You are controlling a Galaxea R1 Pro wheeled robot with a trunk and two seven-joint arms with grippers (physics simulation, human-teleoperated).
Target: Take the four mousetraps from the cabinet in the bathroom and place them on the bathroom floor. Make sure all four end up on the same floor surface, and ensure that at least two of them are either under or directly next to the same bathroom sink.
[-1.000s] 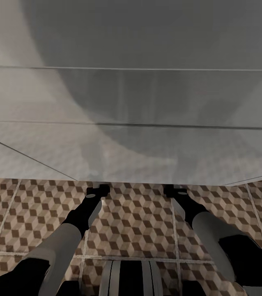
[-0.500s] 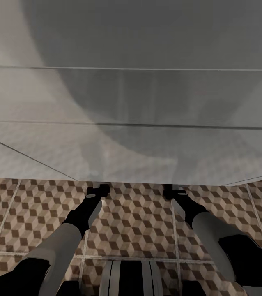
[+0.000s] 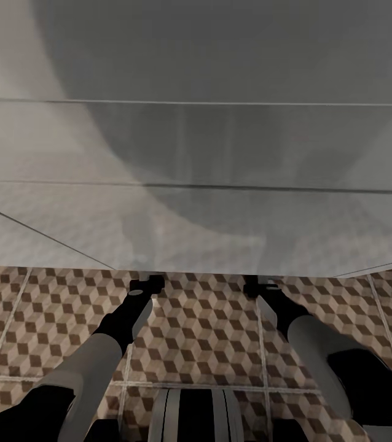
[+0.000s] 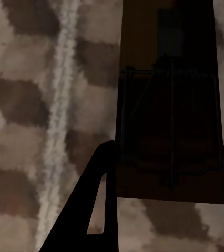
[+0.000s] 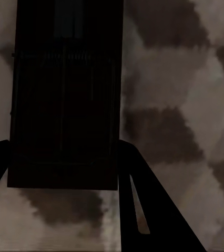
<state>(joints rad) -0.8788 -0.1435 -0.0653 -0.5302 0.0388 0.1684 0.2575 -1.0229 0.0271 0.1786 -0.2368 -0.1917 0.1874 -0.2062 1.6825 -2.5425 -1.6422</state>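
In the left wrist view a brown wooden mousetrap (image 4: 170,105) with dark wire parts lies flat just over the cube-patterned bathroom floor (image 4: 28,105). My left gripper (image 4: 170,163) has a dark finger against each long edge of it. In the right wrist view a second mousetrap (image 5: 64,105), deep in shadow, sits the same way between the fingers of my right gripper (image 5: 62,163). In the head view the left gripper (image 3: 147,283) and the right gripper (image 3: 260,283) reach low to the foot of a white vanity (image 3: 196,153), which hides their fingertips. The sink's basin is out of view.
The white vanity front, crossed by thin horizontal seams, stands close ahead over the upper part of the head view. Patterned floor tiles (image 3: 196,331) with pale grout lines spread between and beside my arms. My own base (image 3: 193,417) shows at the bottom edge.
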